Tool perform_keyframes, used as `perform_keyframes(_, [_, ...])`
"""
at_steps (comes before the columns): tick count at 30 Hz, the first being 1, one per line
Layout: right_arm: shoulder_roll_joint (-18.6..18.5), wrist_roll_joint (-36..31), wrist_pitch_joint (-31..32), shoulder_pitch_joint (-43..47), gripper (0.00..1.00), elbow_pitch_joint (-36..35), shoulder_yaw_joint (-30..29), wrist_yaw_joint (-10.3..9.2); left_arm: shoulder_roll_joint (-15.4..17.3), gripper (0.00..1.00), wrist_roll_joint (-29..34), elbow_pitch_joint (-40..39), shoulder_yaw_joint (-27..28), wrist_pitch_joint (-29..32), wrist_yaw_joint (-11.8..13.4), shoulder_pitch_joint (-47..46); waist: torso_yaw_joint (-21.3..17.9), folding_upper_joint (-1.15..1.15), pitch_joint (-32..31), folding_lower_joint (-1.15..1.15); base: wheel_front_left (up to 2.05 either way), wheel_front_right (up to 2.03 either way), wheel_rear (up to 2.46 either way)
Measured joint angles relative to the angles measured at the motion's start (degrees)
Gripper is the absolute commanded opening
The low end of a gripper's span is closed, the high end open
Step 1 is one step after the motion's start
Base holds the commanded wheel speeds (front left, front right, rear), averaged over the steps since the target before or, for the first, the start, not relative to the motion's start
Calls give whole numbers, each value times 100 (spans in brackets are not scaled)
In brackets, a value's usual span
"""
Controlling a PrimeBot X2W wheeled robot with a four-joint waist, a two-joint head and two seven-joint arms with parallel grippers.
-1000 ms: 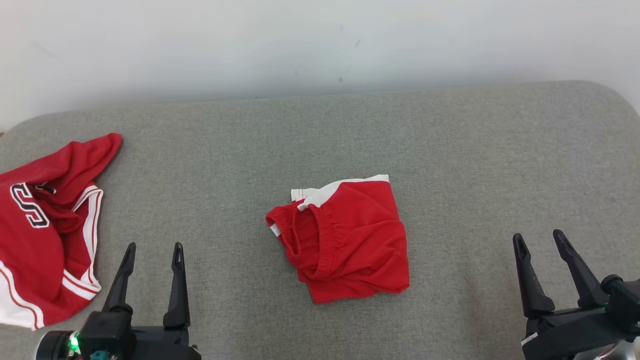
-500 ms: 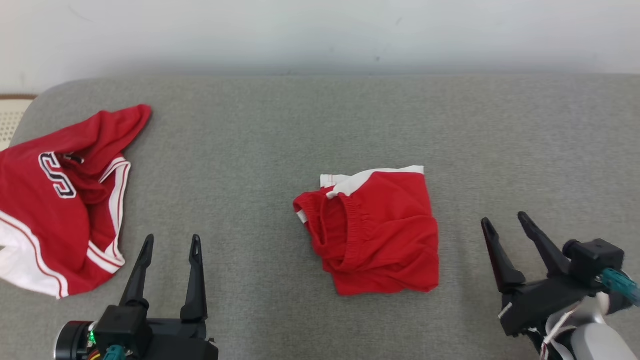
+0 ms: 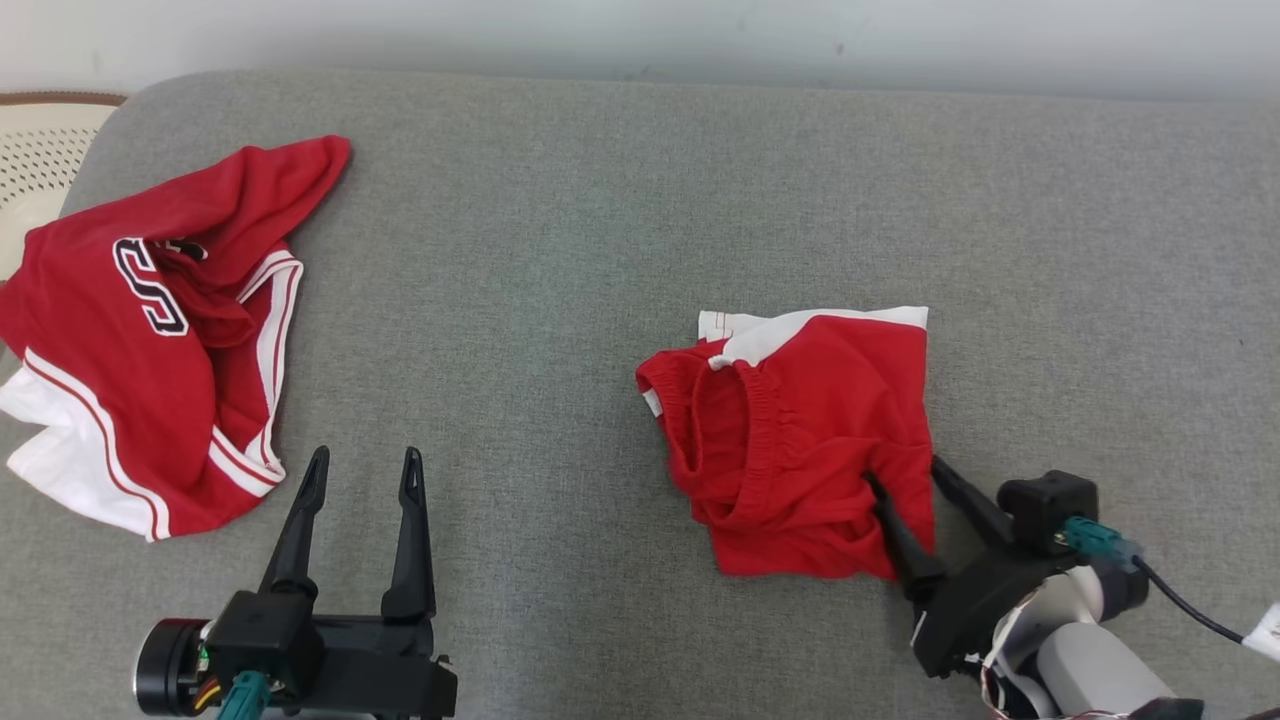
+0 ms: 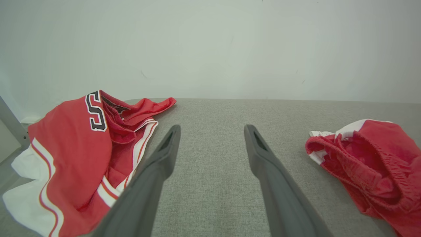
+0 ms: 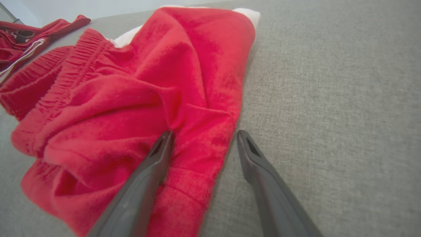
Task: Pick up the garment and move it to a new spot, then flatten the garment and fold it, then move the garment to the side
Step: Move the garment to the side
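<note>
The garment [image 3: 800, 430] is a folded pair of red shorts with a white band, lying on the grey cushion [image 3: 560, 250] right of centre. My right gripper [image 3: 905, 472] is open at its near right edge. One finger lies on the red cloth and the other on the cushion just beside it, as the right wrist view shows around the right gripper [image 5: 204, 135] and the garment [image 5: 148, 82]. My left gripper [image 3: 365, 458] is open and holds nothing, over bare cushion between the two red pieces. The left wrist view has the left gripper [image 4: 212, 130] with the garment [image 4: 371, 161] off to its right.
A crumpled red jersey [image 3: 130, 340] with white trim and black lettering lies at the cushion's far left, also as the jersey [image 4: 72, 148] and the jersey [image 5: 19, 36]. A cream perforated object [image 3: 40, 150] sits beyond the left end. A white wall [image 3: 640, 30] runs behind.
The camera has turned, shifting the whole picture. My right gripper has swung left and forward from bare cushion to the shorts' right edge, still open. The left gripper has sunk a little and turned slightly.
</note>
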Motion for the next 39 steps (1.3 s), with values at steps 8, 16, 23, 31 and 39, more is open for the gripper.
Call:
perform_keyframes(8, [40, 200, -21, -11, 0, 49, 369, -1, -26, 100, 24, 66, 63, -32, -27, -53, -165, 0, 45, 0, 0, 0, 0])
perform_keyframes(16, [-55, -12, -200, 39, 0, -191, 108, 7, 25, 100, 76, 12, 104, -35, -20, -58, -463, 0, 48, 0, 0, 0, 0])
perform_keyframes(23, [-282, -468, -272, 446, 0, -621, -314, 5, 236, 100, 243, -258, 110, 114, 13, -212, -1014, 0, 144, 0, 0, 0, 0])
perform_keyframes(31, [-318, -690, -576, 450, 0, -584, -537, 4, 533, 100, 525, -586, 41, 549, 19, -541, -1904, 0, 376, 0, 0, 0, 0])
perform_keyframes(39, [-513, -725, -901, -529, 0, 91, -714, 4, 627, 100, 810, -809, -200, 959, -154, -1093, -2570, 0, 716, 0, 0, 0, 0])
